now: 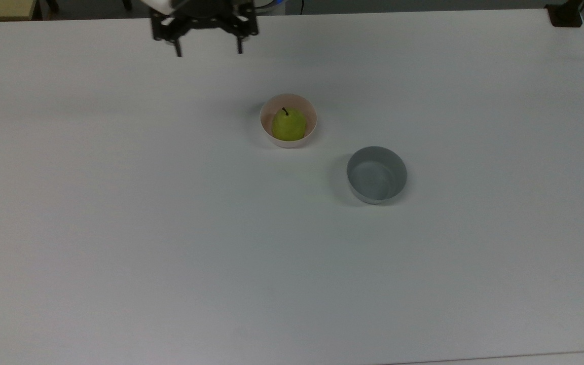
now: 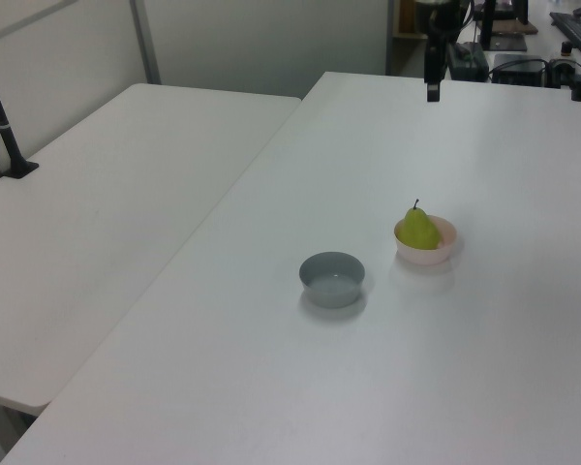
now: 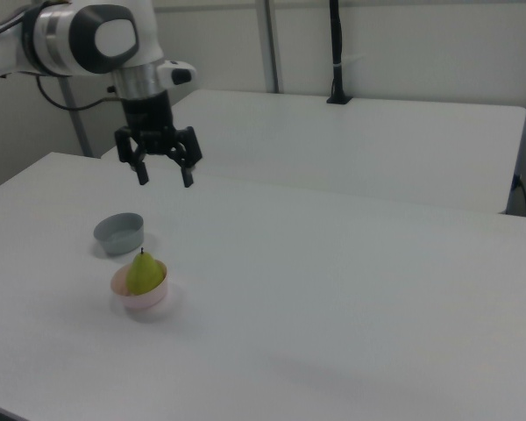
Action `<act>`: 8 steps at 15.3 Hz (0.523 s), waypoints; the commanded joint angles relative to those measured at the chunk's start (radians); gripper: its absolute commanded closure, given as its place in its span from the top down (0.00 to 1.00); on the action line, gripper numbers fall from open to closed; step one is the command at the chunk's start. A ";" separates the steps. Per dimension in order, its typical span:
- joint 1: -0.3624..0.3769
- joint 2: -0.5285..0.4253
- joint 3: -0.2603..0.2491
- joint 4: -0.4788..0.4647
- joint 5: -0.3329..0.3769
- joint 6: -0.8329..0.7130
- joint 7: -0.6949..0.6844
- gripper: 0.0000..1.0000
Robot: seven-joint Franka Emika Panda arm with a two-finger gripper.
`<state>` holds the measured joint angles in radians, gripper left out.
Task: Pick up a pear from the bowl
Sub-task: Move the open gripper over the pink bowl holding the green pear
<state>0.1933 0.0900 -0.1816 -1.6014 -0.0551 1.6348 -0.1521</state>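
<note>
Fingers (image 3: 142,175) spread, well above pear (image 3: 144,273), grey bowl (image 3: 120,232) beside.

White table (image 1: 119,228), flat and matte. Two items rest directly on it: a pink bowl (image 1: 312,133) and a grey bowl (image 1: 396,170), near each other, not touching. Both sit well apart from the gripper (image 1: 208,51), the pink bowl nearer to it, the grey bowl farther.
</note>
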 commanded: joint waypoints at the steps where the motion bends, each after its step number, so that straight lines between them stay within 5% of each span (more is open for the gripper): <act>1: 0.098 -0.001 -0.012 0.006 0.011 -0.055 -0.003 1.00; 8: 0.195 0.022 -0.012 0.000 0.011 -0.070 0.002 1.00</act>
<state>0.3590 0.0923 -0.1796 -1.6005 -0.0551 1.5851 -0.1507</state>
